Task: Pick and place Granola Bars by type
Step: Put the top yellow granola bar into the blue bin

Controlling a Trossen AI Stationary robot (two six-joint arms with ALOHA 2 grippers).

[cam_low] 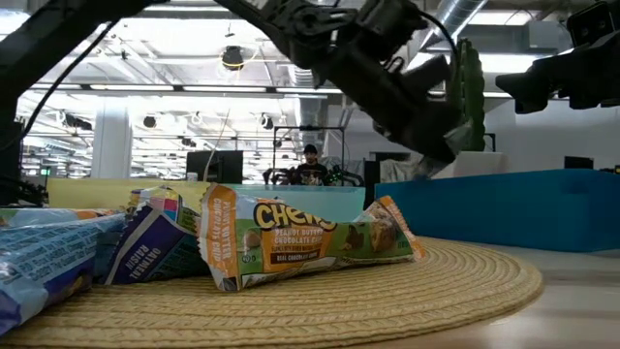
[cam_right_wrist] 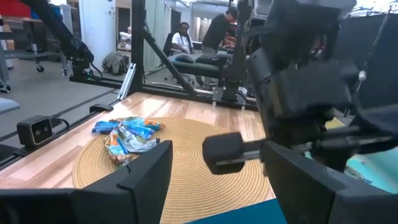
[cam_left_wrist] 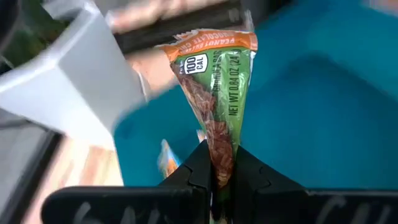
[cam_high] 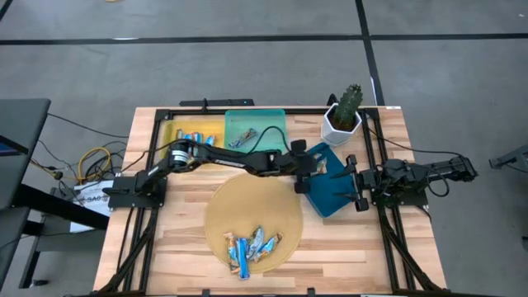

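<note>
1. Left wrist view showed the left gripper (cam_left_wrist: 219, 177) with its two dark fingers pressed together on the lower end of one granola bar (cam_left_wrist: 214, 93), a green and orange wrapper standing up from the grip.
2. Seen from above, this gripper (cam_high: 318, 167) hung over the dark blue tray (cam_high: 334, 198), which lay at about 3 o'clock from the round woven mat (cam_high: 247, 210), touching its edge.
3. Behind the held bar, the blue floor of that tray filled most of the wrist picture, and a second small wrapper (cam_left_wrist: 166, 160) lay on it, partly hidden.
4. The right gripper (cam_high: 356, 183) waited at the 3 o'clock side of the dark blue tray, with its fingers spread wide and nothing between them.
5. The other granola bars (cam_high: 249, 246) lay in a loose heap on the mat, toward its 6 o'clock edge; blue, tan and silver wrappers overlapped there.
6. At 12 o'clock from the mat stood the teal tray (cam_high: 256, 125) with one bar inside, and the yellow tray (cam_high: 194, 132) just beside it at its 9 o'clock, with blue bars inside.
7. A cactus in a white pot (cam_high: 342, 115) stood at 12 o'clock from the dark blue tray.
</note>
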